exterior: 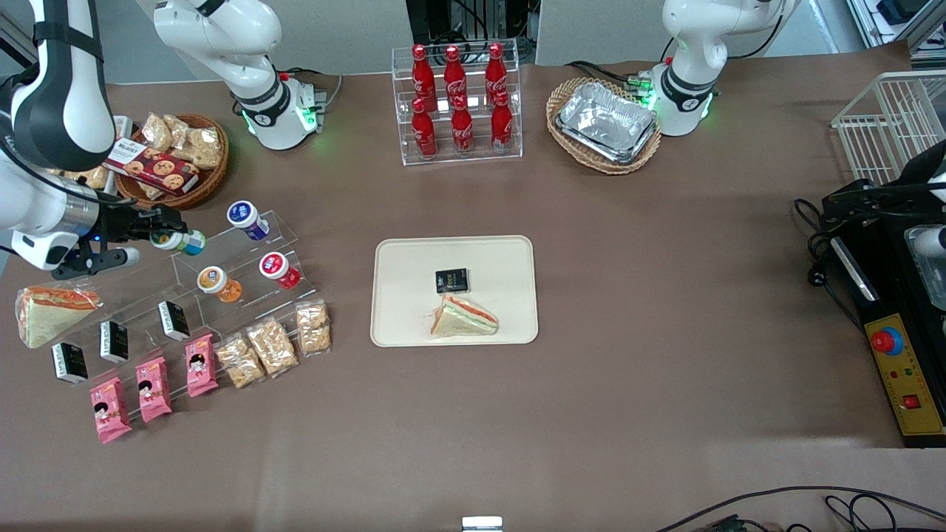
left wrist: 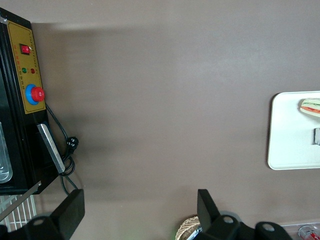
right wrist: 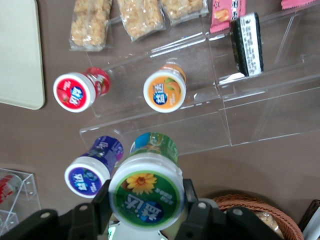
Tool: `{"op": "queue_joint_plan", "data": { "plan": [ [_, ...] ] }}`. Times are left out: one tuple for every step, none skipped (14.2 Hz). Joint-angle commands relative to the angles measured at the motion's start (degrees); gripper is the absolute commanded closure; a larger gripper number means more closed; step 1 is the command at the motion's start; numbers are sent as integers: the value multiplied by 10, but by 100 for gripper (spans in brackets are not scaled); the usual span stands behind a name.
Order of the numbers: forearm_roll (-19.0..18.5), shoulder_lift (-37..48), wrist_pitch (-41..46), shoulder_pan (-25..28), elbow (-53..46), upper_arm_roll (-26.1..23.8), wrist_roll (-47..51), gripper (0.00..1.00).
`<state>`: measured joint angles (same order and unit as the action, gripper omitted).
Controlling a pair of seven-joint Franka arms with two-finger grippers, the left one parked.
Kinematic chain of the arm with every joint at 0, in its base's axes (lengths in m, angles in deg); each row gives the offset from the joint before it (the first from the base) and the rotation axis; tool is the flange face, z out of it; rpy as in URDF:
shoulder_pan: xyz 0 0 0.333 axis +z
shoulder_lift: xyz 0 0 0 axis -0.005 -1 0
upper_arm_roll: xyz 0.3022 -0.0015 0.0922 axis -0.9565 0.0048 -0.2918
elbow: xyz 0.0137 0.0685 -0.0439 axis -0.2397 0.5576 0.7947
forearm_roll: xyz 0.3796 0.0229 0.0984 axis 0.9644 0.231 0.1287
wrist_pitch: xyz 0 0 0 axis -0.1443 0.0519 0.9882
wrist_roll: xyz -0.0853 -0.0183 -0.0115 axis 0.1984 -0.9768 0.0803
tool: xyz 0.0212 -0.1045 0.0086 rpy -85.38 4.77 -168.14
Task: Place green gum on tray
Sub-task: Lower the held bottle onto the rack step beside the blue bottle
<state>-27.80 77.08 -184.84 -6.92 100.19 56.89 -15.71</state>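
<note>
Gripper (exterior: 164,231) clamps the green gum (exterior: 179,241) by its lid, bottle upright; the tray (exterior: 399,255) lies at four o'clock, toward the table's middle.

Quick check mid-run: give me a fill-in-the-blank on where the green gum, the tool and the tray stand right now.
1. The tool is shut on the gum bottle with the ____ lid, the green gum.
2. On the tray lie a small black packet and a ____.
3. The blue-lidded bottle sits on the clear ____ stand, beside the green gum.
4. The green gum is not yet on the ____.

Missing words: green; sandwich; acrylic; tray
</note>
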Motion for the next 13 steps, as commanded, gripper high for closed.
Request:
{"op": "queue_joint_plan", "data": {
  "plan": [
    [-22,46,-45,-9,75,-4,-17,70],
    [-23,53,-61,-9,92,-4,-17,69],
    [-23,52,-73,-9,100,-4,-17,69],
    [-23,48,-82,-11,102,-4,-18,69],
    [-24,45,-94,-19,108,-4,-22,69],
    [-27,43,-108,-19,114,-4,-25,69],
    [-39,40,-122,-19,118,-4,-26,69],
    [-47,36,-131,-20,122,-4,-26,69],
    [-51,34,-137,-20,123,-4,-26,69],
    [-51,29,-143,-20,122,-4,-26,69],
    [-51,25,-151,-20,122,-4,-26,69],
    [-51,22,-156,-20,122,-4,-26,69],
    [-51,18,-157,-20,123,-4,-26,69]
  ]
}}
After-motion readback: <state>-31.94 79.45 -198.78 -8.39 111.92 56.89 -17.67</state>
